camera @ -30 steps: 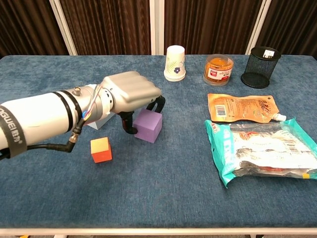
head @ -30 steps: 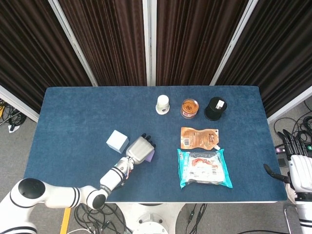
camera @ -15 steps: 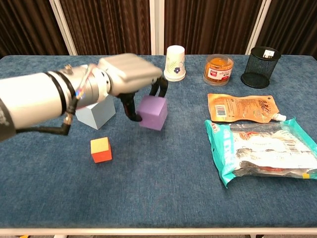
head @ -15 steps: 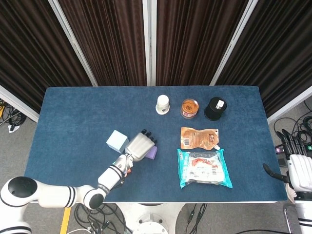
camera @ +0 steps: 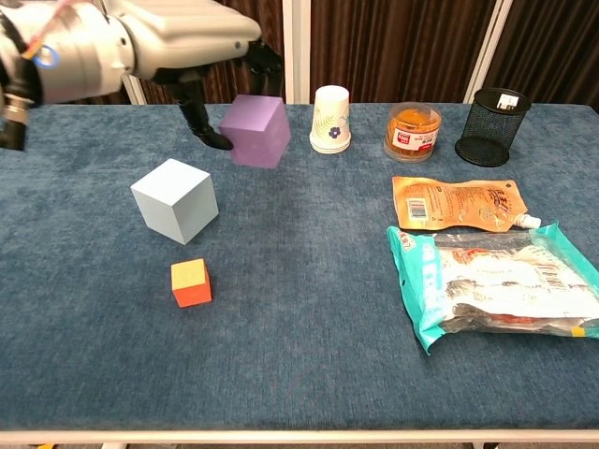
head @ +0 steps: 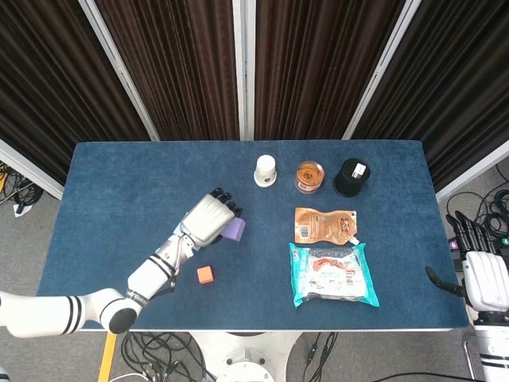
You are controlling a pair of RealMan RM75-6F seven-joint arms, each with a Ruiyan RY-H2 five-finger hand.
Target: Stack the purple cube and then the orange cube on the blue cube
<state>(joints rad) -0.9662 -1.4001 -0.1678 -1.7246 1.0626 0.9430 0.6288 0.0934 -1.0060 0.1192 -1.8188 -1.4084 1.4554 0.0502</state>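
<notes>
One purple cube [camera: 255, 130] hangs in the air, pinched in the fingers of the left hand [camera: 178, 36], up and to the right of the one blue cube [camera: 175, 199] so it can likely be carried over and set on top. The single orange cube [camera: 191, 282] waits its turn on the table [camera: 309, 374] just in front of the blue cube. To the right of the blue cube are one paper cup [camera: 331, 119], one jar [camera: 412, 131], one mesh pen holder [camera: 492, 113] and two snack pouches [camera: 459, 203], while the right hand [head: 483, 274] idles off the table's edge, fingers apart and holding nothing.
</notes>
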